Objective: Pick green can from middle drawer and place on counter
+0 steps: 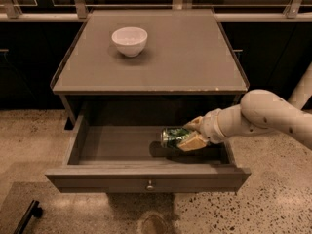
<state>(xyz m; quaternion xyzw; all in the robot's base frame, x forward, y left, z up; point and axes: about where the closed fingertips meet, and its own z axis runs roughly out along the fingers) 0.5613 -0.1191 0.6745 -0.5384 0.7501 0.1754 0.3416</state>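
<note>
The green can (171,136) is held on its side inside the open middle drawer (146,172), right of centre. My gripper (189,133) reaches in from the right and is shut on the can, with one beige finger (194,141) in front of it and the other behind. The white arm (263,113) comes in over the drawer's right side. A dark shadow lies under the can on the drawer floor. The counter (185,57) is directly above the drawer.
A white bowl (129,40) stands on the counter at the back left. The drawer front has a small round knob (150,185). A speckled floor surrounds the cabinet, and a black object (27,217) lies at the bottom left.
</note>
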